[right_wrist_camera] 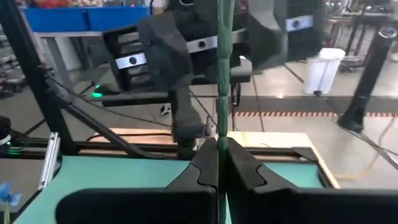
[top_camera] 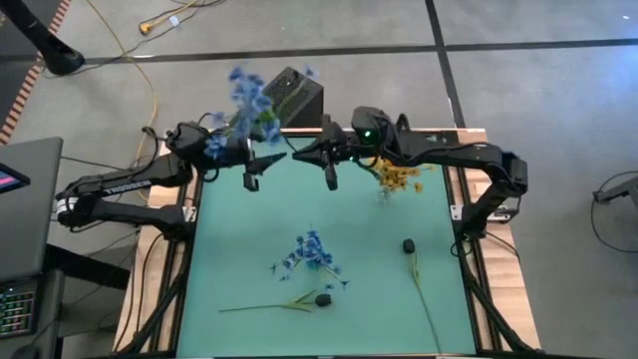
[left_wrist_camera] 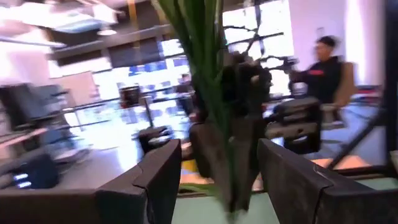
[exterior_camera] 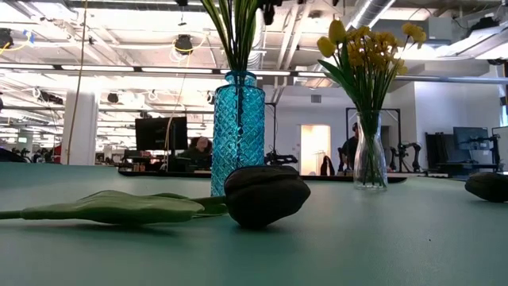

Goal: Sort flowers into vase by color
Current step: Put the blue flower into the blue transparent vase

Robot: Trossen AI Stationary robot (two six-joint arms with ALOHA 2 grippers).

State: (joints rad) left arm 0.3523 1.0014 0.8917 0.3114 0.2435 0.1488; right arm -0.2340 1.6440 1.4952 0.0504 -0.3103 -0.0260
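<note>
1. High view. The left tool [top_camera: 251, 172] sits at the far edge of the teal worktop [top_camera: 239, 259], its jaws apart; a blue spray bunch [top_camera: 242, 108] rises just beside and behind it. The right tool [top_camera: 331, 172] lies close beside the left one, its fingers pressed together. A yellow flower bunch [top_camera: 397, 177] stands just beside the right tool, under that arm. Nearer the front, well apart from both tools, are a blue spray [top_camera: 311, 251] in the blue glass vase, a dark bud with stalk [top_camera: 321, 298] and a second dark bud [top_camera: 409, 245] with a long stalk.

2. Low view. A blue glass vase [exterior_camera: 238, 131] holds green stalks; a clear vase [exterior_camera: 370, 155] holds the yellow blooms. A dark bud [exterior_camera: 266, 195] and a green leaf [exterior_camera: 111, 207] lie in front on the worktop. Neither tool can be made out here. People sit in the room behind.

3. Left wrist view. The left tool's fingers [left_wrist_camera: 163, 171] stand apart with a bundle of green stalks [left_wrist_camera: 208, 74] between them; contact cannot be told. A person sits in the room beyond.

4. Right wrist view. The right tool [right_wrist_camera: 221, 163] is clamped on a thin green stalk [right_wrist_camera: 222, 68] that runs upright between its fingers.
</note>
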